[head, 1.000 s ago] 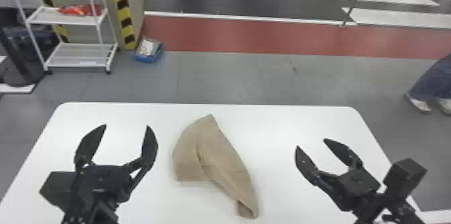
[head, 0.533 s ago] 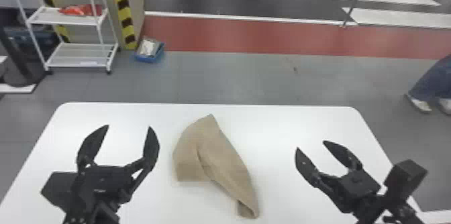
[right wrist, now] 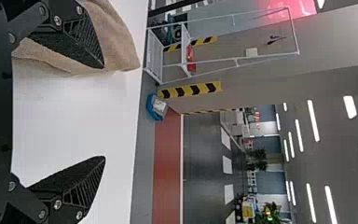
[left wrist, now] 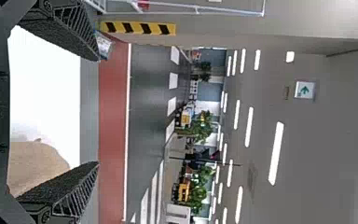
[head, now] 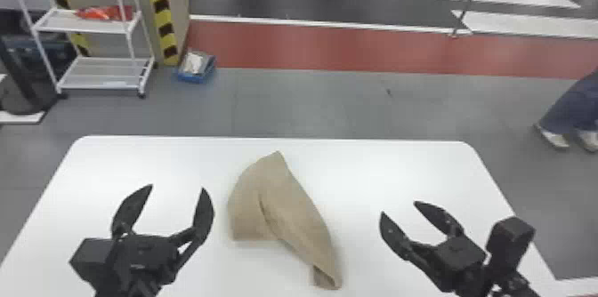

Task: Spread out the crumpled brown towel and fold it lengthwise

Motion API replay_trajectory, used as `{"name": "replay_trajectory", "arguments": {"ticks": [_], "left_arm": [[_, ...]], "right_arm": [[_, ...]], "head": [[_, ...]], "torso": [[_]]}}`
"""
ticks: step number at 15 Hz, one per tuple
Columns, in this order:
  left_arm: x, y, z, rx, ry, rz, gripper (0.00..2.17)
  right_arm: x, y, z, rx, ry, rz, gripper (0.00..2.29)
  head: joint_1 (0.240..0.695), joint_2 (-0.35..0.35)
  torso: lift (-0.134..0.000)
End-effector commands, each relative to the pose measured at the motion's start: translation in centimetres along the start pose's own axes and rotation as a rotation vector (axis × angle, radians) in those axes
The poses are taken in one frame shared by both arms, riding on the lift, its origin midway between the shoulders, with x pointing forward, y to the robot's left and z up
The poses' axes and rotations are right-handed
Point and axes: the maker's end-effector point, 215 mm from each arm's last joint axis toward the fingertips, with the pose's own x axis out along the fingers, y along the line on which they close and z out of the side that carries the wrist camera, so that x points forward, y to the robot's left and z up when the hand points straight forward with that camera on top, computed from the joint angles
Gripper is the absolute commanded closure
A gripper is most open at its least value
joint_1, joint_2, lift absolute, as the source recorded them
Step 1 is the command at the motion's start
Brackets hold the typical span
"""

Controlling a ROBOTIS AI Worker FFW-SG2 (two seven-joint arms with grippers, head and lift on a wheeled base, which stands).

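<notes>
The brown towel (head: 289, 211) lies in a loose, slanting heap on the table (head: 378, 167), near its middle. A rounded peak points at the far edge and a narrow end trails towards the near side, slightly to the right. It looks simply dropped rather than laid out (nothing about it lines up with the table's edges), and the crease running down its middle suggests one part lapped over another.

The left gripper (head: 177, 187) hangs between the table's left edge and the towel, its two fingers spread wide with nothing between them. The right gripper (head: 399, 208) is on the other side, towards the table's right edge, also well open and empty, its fingertips angled back towards the cloth. Neither touches the towel.

Having one gripper on each flank probably serves the spreading: each could take its own side of the cloth and draw it outward. Spreading seems the step in hand, with the lengthwise fold still to do. The next move likely calls for pinching only the top layer or a free corner; a deep bite could catch several layers and drag the whole heap along.
</notes>
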Motion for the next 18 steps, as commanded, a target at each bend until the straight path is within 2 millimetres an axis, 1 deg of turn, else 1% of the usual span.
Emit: {"name": "replay_trajectory", "arguments": {"ticks": [1, 3, 5, 7, 8, 9, 10, 11, 13, 14, 15, 18], "left_arm": [[0.0, 0.1, -2.2, 0.003, 0.022, -0.001, 0.1], [0.1, 0.0, -3.8, 0.006, 0.041, -0.006, 0.11], [0.0, 0.0, -4.7, 0.006, 0.04, -0.005, 0.11], [0.1, 0.1, -5.0, 0.005, 0.039, -0.001, 0.11], [0.2, 0.1, -4.8, 0.004, 0.029, 0.0, 0.11], [0.3, -0.1, -4.7, 0.002, 0.028, -0.002, 0.11], [0.3, -0.2, -4.7, 0.005, 0.027, -0.005, 0.12], [0.4, -0.2, -4.6, 0.005, 0.024, -0.006, 0.14], [0.4, -0.2, -4.5, 0.005, 0.023, -0.006, 0.14], [0.5, -0.3, -4.5, 0.003, 0.022, -0.005, 0.14], [0.5, -0.3, -4.5, 0.003, 0.022, -0.005, 0.14], [0.5, -0.2, -4.3, 0.004, 0.018, -0.004, 0.14]], "right_arm": [[0.4, 0.0, -3.0, -0.003, 0.051, 0.002, 0.22], [0.8, 1.0, -5.1, 0.014, 0.082, 0.021, 0.22], [1.2, 2.8, -6.7, 0.014, 0.087, 0.056, 0.22], [1.4, 4.5, -8.3, 0.024, 0.106, 0.094, 0.23], [1.7, 5.7, -9.0, 0.026, 0.119, 0.116, 0.28], [1.9, 7.2, -10.0, 0.027, 0.139, 0.143, 0.28], [2.1, 8.1, -10.8, 0.023, 0.157, 0.159, 0.28], [2.1, 8.9, -11.7, 0.019, 0.175, 0.172, 0.28], [2.2, 9.6, -13.0, 0.02, 0.2, 0.187, 0.29], [2.3, 9.8, -13.5, 0.022, 0.211, 0.19, 0.35], [2.3, 9.7, -14.0, 0.021, 0.224, 0.188, 0.35], [2.1, 9.8, -14.6, 0.019, 0.244, 0.191, 0.35]], "head": [[0.695, -0.129], [0.695, -0.129], [0.695, -0.119], [0.695, -0.105], [0.695, -0.096], [0.695, -0.087], [0.695, -0.062], [0.695, -0.051], [0.695, -0.031], [0.695, -0.023], [0.695, -0.013], [0.695, -0.008]], "torso": [[0.0], [0.0], [0.0], [0.0], [0.0], [0.0], [0.0], [0.0], [0.0], [0.0], [0.0], [0.0]]}}
